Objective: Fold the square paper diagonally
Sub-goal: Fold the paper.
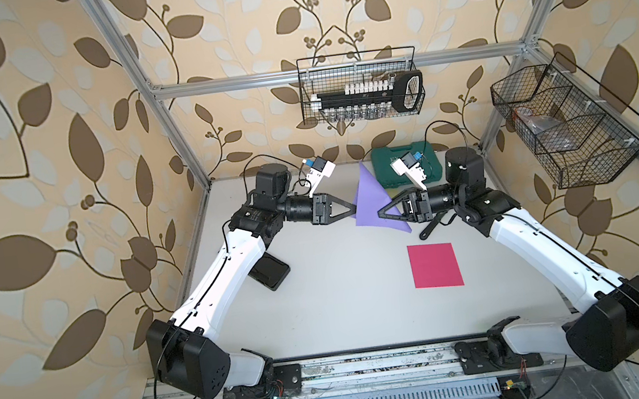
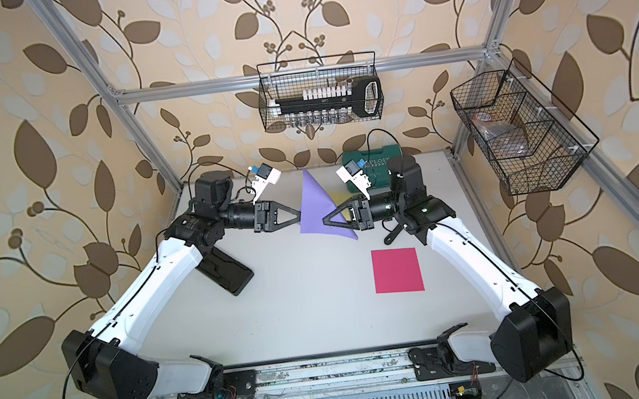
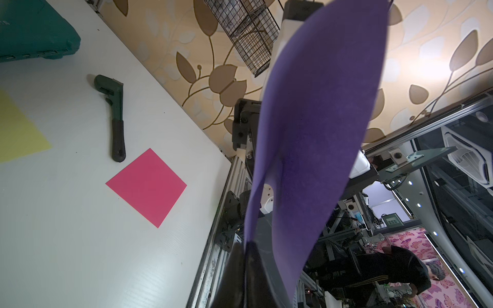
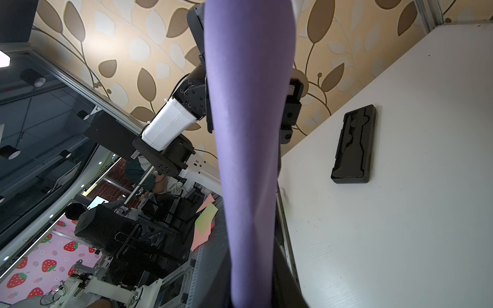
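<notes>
A purple square paper (image 1: 368,196) (image 2: 315,205) hangs in the air above the back of the table, bent so that it shows as a triangle in both top views. My left gripper (image 1: 353,207) (image 2: 299,214) is shut on its left edge. From the other side, my right gripper (image 1: 379,214) (image 2: 325,221) is part open around its right part. In the left wrist view the purple paper (image 3: 314,133) curves up from the closed left gripper (image 3: 249,248). In the right wrist view the paper (image 4: 248,133) rises as a rolled band from the right gripper (image 4: 250,293), hiding its fingertips.
A pink square paper (image 1: 434,265) (image 3: 146,186) lies flat on the table (image 1: 342,289) at the right. A yellow paper (image 3: 16,130), a green case (image 1: 409,163) and a wrench (image 3: 117,117) sit at the back right. A black tray (image 1: 270,272) (image 4: 353,145) lies under the left arm.
</notes>
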Available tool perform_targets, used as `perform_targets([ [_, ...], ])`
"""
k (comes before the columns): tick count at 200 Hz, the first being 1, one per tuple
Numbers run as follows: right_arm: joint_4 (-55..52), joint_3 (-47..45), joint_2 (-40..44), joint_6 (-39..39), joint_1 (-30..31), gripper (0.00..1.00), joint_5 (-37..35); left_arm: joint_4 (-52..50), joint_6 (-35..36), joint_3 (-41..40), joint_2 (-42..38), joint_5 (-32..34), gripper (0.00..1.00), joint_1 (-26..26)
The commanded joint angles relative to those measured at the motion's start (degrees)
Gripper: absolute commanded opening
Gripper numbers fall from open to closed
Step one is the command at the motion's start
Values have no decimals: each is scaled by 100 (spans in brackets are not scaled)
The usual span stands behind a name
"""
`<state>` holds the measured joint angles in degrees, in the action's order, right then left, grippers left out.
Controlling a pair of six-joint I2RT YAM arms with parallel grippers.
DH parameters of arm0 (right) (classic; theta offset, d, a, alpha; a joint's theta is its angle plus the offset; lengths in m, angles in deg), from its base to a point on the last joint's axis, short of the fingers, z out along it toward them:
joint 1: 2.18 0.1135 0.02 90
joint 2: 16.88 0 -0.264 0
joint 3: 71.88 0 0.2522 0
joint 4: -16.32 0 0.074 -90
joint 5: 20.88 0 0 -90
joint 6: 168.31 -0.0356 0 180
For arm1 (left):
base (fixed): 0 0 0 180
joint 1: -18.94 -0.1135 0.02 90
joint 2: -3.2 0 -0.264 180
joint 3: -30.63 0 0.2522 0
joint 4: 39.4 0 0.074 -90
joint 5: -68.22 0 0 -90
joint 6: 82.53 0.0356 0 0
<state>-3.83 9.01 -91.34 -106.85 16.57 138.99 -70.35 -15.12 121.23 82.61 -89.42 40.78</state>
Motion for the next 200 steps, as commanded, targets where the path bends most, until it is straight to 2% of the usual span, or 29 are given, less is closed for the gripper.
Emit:
perform_targets([
  [1, 123, 48, -43, -51, 33, 20, -68, 129, 139, 157, -84, -180, 1, 83],
  [59, 609, -34, -12, -489, 15, 18, -332, 147, 237, 59, -137, -153, 0, 100],
  [200, 1012, -200, 98, -706, 94, 16, -518, 102, 284, 116, -138, 3, 0, 285],
])
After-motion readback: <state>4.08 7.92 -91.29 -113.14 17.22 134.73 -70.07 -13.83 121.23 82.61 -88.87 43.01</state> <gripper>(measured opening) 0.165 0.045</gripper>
